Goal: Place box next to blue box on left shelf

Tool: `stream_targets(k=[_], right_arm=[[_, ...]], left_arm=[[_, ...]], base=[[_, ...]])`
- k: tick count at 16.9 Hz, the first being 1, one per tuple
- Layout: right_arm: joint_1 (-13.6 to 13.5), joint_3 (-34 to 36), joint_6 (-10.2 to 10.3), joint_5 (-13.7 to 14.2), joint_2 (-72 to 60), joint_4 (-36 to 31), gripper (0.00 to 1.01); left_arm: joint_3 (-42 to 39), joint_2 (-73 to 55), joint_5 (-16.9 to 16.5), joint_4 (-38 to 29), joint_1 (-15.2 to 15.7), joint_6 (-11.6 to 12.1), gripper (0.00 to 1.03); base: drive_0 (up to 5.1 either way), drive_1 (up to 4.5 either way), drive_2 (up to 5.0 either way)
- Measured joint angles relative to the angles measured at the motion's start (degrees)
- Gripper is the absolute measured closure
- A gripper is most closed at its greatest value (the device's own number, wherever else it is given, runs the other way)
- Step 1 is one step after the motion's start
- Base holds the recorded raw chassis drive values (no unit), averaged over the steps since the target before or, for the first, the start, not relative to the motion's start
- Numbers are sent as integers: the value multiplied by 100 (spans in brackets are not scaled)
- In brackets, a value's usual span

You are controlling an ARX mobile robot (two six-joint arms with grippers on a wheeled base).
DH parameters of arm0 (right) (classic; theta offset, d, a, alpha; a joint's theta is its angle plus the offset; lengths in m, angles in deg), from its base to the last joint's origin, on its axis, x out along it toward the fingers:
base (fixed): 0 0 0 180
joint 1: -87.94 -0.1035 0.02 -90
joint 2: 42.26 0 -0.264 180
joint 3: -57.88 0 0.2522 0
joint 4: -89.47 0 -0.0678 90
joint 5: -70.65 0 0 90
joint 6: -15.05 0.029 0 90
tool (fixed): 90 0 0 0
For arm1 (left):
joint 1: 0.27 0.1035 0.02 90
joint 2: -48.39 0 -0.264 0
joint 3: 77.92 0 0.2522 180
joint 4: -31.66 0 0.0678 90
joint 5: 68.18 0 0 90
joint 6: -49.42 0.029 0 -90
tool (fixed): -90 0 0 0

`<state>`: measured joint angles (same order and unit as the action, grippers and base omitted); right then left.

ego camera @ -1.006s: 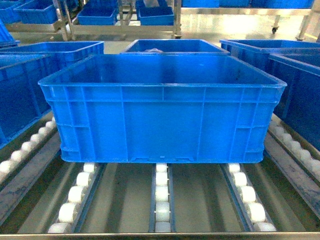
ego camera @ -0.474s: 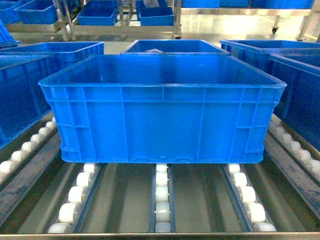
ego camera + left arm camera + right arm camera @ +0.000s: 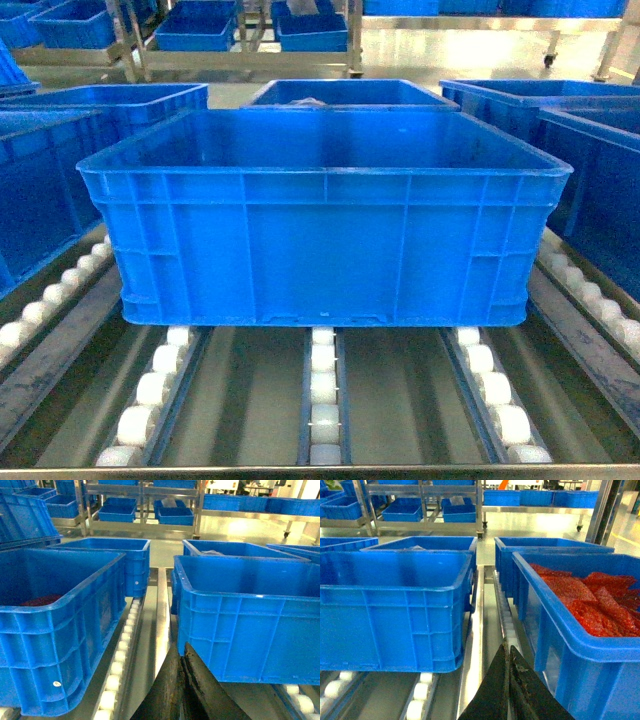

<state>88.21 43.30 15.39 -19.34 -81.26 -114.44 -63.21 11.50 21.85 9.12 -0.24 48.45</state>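
Bright-blue ribbed plastic open-top crate (image 3: 325,215) sits on the steel roller-track shelf (image 3: 322,400); beside the crate, left gripper (image 3: 184,652) and right gripper (image 3: 508,655) are pressed together, empty.

Head view looks forward and slightly down, close to the box (image 3: 325,215), centred on its near wall, roller tracks (image 3: 323,400) of the box's own shelf below. Left wrist view sits low at the box's (image 3: 247,620) left corner, facing forward along the gap between it and the left neighbour crate (image 3: 55,630); left gripper (image 3: 184,680) at bottom edge. Right wrist view mirrors it at the box's (image 3: 395,612) right corner, right neighbour crate (image 3: 580,630) alongside, right gripper (image 3: 509,680) at bottom. All three share the box and the far racks.
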Motion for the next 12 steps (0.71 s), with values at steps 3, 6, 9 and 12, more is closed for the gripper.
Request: stream_targets(k=[3,6,9,12], right_arm=[[0,2,2,0,894,828,100],[0,2,2,0,1147,1043,100],[0,4,0,0,1709,1598,100],[0,4,2,0,2253,2120,100]], left_arm=[[-2,826,0,813,0,0,102],[-4,1069,2,1021,0,0,102],[-4,1600,2,1556,0,0,102],[-4,2116,2,2057,0,0,102]], base=[[0,0,0],[0,0,0],[0,0,0],[0,0,0]])
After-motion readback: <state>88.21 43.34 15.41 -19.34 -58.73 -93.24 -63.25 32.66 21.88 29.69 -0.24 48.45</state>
